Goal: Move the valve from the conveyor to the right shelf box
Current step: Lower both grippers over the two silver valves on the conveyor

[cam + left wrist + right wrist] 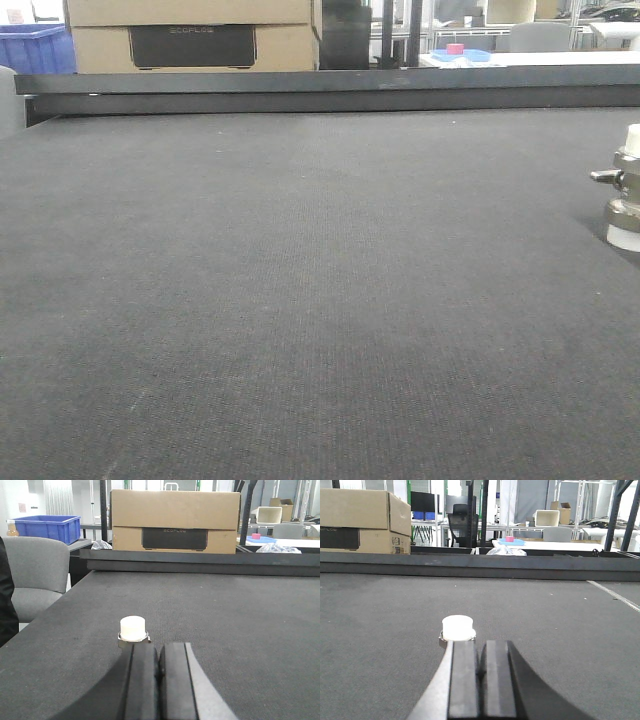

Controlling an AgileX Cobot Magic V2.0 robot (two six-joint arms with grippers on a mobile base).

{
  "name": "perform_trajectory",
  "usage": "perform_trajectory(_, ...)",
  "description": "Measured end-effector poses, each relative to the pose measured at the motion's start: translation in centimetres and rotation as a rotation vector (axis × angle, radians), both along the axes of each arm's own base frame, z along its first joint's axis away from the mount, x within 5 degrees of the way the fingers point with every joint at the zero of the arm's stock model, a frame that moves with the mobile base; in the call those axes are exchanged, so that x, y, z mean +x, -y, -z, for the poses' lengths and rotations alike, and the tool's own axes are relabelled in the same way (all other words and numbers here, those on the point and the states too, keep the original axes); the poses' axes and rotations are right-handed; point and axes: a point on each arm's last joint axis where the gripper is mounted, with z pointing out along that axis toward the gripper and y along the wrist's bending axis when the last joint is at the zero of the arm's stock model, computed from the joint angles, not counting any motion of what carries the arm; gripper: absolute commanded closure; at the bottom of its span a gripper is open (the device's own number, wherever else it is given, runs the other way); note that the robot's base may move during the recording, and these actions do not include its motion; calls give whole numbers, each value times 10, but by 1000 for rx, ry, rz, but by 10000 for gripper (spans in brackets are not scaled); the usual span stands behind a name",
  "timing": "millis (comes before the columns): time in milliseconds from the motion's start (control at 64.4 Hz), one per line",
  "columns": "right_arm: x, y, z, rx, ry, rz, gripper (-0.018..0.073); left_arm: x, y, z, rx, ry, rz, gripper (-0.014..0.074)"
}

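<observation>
Two pairs of fingers (pixel 144 680) are seen pressed together on nothing: left gripper (pixel 159 652) and right gripper (pixel 480 650). Just beyond each tip a white-capped valve (pixel 457 628) is seen upright on the conveyor (pixel 300 300), ungripped. Farther off, a cardboard box (pixel 175 510) is seen behind the rail (pixel 300 90). Nothing is judged done: grasping, lifting and placing remain.

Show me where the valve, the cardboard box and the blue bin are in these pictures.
valve (pixel 630 186), front-facing view, on its metal body.
cardboard box (pixel 175 510), left wrist view, on its front face.
blue bin (pixel 47 530), left wrist view, on its front wall.
</observation>
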Motion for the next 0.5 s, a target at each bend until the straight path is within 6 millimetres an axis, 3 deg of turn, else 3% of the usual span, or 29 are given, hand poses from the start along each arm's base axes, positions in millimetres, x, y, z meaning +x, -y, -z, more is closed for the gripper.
perform_trajectory(497, 0, 0, 0, 0, 0, 0, 715, 0, 0, -2, 1, 18, 0, 707)
